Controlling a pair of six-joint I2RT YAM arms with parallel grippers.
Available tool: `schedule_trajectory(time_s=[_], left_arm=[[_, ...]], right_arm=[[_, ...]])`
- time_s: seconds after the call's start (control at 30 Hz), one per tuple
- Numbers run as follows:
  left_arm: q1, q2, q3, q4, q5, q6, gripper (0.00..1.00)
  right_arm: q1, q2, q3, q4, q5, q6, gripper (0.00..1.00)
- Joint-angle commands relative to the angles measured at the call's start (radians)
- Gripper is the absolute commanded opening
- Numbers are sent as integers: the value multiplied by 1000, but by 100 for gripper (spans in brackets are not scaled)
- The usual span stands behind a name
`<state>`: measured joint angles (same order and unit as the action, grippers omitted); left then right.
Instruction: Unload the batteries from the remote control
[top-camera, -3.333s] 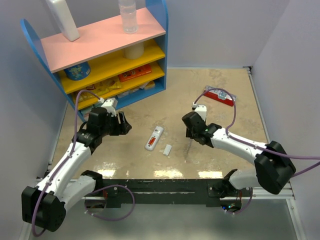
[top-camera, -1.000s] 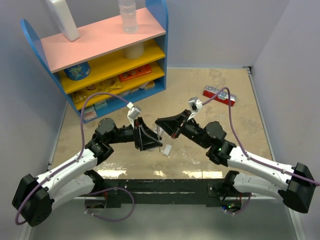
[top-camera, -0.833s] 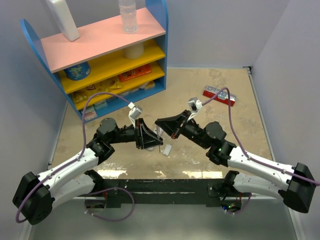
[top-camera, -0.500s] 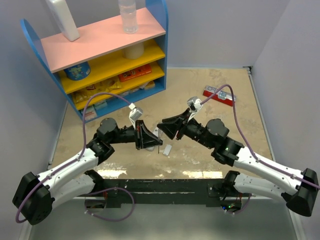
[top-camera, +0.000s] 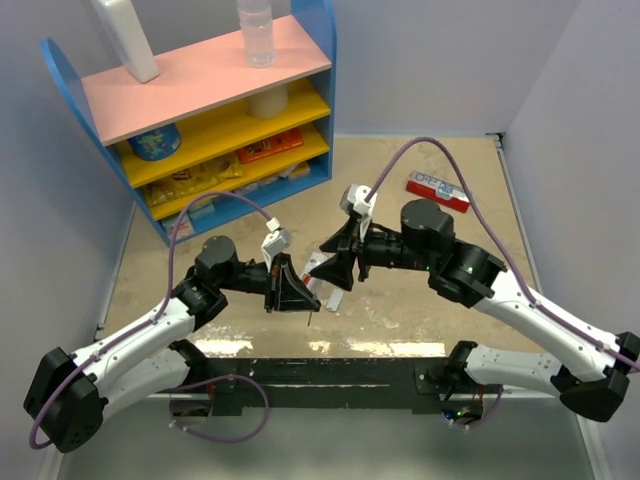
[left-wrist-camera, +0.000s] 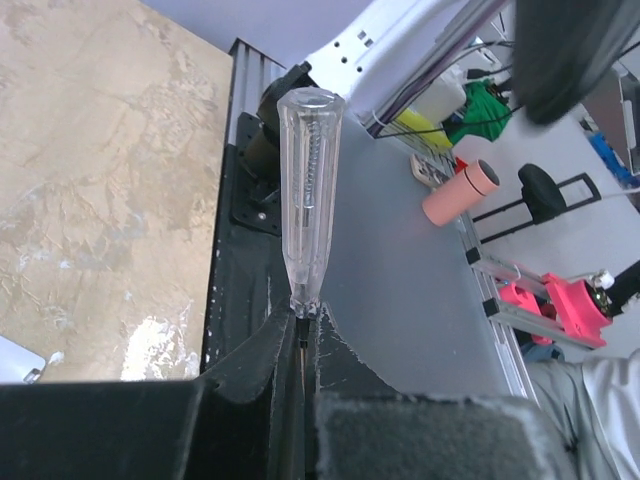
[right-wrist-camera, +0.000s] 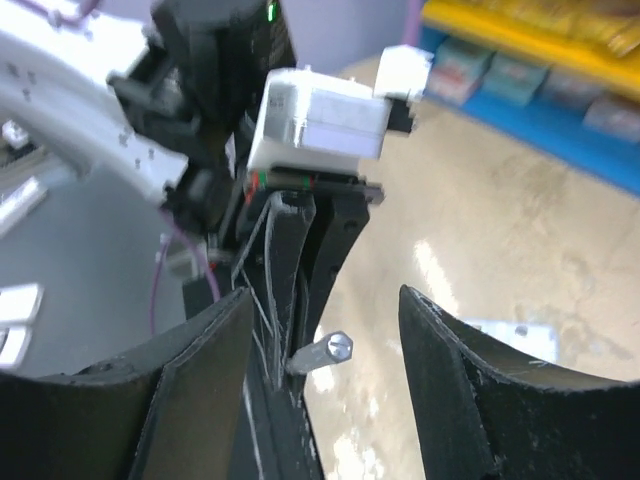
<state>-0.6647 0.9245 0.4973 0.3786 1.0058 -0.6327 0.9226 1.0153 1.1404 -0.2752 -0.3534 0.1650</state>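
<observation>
My left gripper (top-camera: 308, 300) (left-wrist-camera: 300, 320) is shut on the thin shaft of a clear-handled screwdriver (left-wrist-camera: 308, 190), whose handle points away from the wrist. My right gripper (top-camera: 325, 255) (right-wrist-camera: 325, 300) faces it with its jaws open and nothing in them. The screwdriver's handle end (right-wrist-camera: 335, 348) shows in the gap between them. The remote control is mostly hidden under the two grippers in the top view; only part of its white body and the red batteries in it show. Its small white cover (top-camera: 333, 301) lies on the table just below. The batteries are partly visible.
A blue shelf unit (top-camera: 200, 110) with pink and yellow boards stands at the back left, holding bottles and packets. A red-and-white flat box (top-camera: 438, 190) lies at the back right. The black mounting rail (top-camera: 330, 375) runs along the near edge.
My left gripper has closed on the screwdriver. My right gripper has opened and let it go, and the right arm has lifted and swung back a little.
</observation>
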Motion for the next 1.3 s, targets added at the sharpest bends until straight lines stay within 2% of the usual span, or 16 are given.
schedule_trajectory(time_s=[0.0,0.13,0.27,0.37,0.4,0.5,0.53,0.57,0.6,0.67,0.7,0.73,0.77,0.9,1.1,1.27], left_arm=[[-7,-10,34,-18,68,59,0],[-7,-7,34,-35,77,74,0],[-6,-6,29,-40,82,87,0],[-7,-3,30,-44,82,93,0],[-6,0,30,-47,80,94,0],[-6,2,35,-64,68,96,0],[-7,2,41,-82,22,99,8],[-6,-1,50,-158,-16,129,36],[-6,-4,78,-205,-54,151,47],[-3,-13,110,-323,-200,198,60],[0,-19,144,-363,-270,203,62],[22,-16,159,-409,-396,203,63],[42,-9,171,-434,-429,193,62],[204,80,199,-494,-461,133,57],[220,242,199,-531,-619,116,45],[218,329,159,-512,-716,126,40]], right_arm=[[-2,54,56,-156,-143,-74,63],[-2,103,62,-191,-190,-90,61],[-2,112,44,-177,-194,-87,53],[-2,101,30,-164,-188,-84,33],[-4,98,22,-153,-180,-81,17],[-2,78,-1,-127,-164,-75,0],[-2,69,-7,-121,-156,-68,0],[-4,62,-20,-111,-139,-59,0],[-2,55,-31,-93,-122,-33,0],[-2,36,-72,-73,-37,0,0],[-2,31,-88,-56,5,40,0],[-2,22,-102,-47,61,62,0],[-4,6,-137,-33,153,86,0],[-2,-20,-209,68,318,237,0],[-1,0,-292,126,599,366,0],[-1,42,-307,151,655,415,0]])
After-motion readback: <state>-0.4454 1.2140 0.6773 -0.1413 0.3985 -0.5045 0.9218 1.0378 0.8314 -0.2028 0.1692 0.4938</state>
